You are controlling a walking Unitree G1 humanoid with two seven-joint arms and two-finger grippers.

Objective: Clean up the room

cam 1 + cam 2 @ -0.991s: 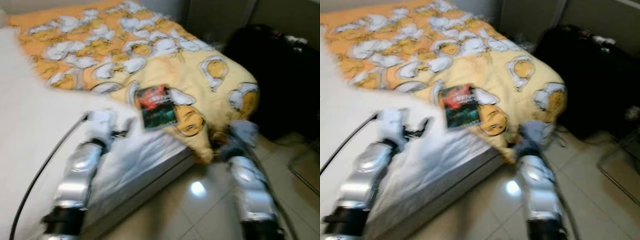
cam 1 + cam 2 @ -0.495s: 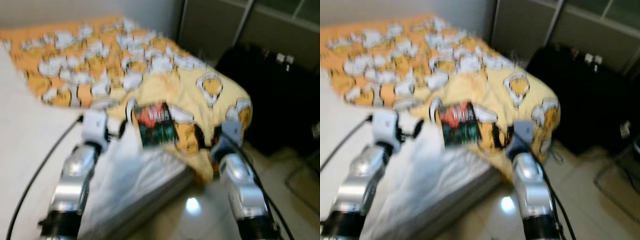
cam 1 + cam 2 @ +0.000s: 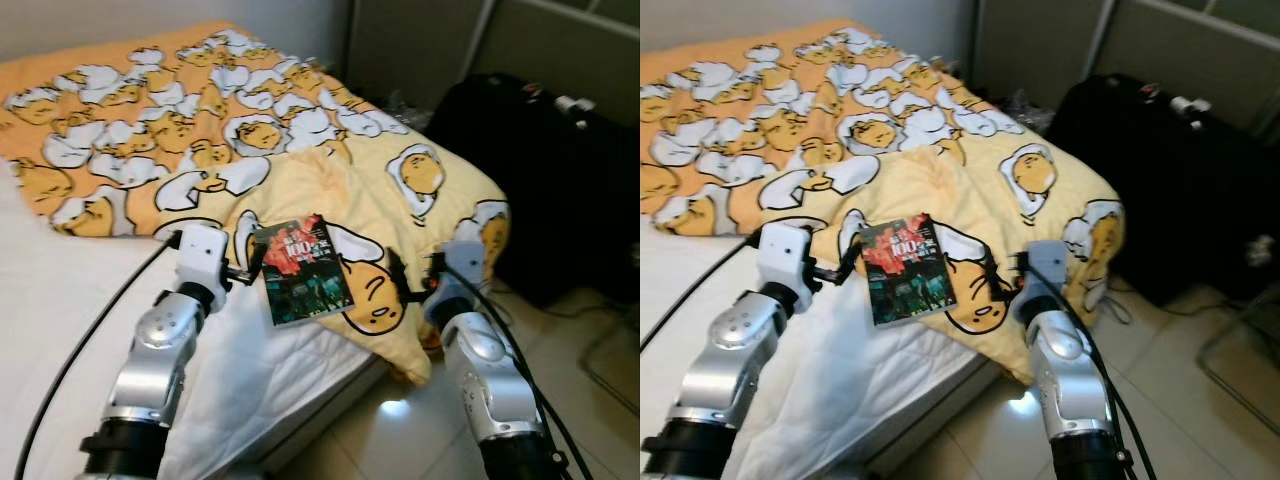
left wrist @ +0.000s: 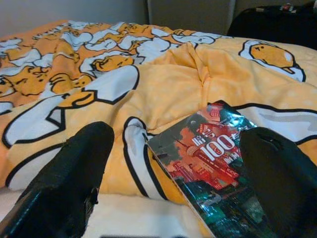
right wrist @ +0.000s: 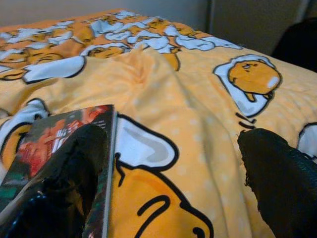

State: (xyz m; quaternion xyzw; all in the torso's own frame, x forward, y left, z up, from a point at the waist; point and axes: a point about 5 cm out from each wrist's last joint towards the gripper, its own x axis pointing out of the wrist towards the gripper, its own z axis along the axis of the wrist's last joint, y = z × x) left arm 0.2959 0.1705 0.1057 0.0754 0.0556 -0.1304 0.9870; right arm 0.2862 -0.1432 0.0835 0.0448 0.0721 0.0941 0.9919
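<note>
Bed (image 3: 60, 300) with white sheet, yellow-orange egg-cartoon duvet (image 3: 300, 130) bunched over its foot end and hanging over the corner. Book (image 3: 303, 269), dark glossy cover with red art and "100" in white, lies flat on the duvet edge, partly over the white sheet, roughly at centre of the head views.

Left gripper (image 4: 173, 163) sits at about 9 o'clock of the book, just beside its spine edge; fingers (image 4: 74, 168) spread wide in the left wrist view, holding nothing, with the book's near corner between them. Contact with the book cannot be told.

Right gripper (image 5: 173, 168) is at about 3 o'clock of the book, over the duvet's egg figure; fingers (image 5: 74, 163) spread apart, nothing pinched. One finger overlaps the book's edge in the right wrist view; touching or not, cannot tell.

Both silver arms reach forward from the bottom of the head views, black cable (image 3: 90, 330) running along the left one.

Black suitcase (image 3: 550, 170) stands on the tiled floor (image 3: 400, 440) at about 2 o'clock of the book, beyond the bed corner. Grey cabinet doors (image 3: 420, 40) behind it.
</note>
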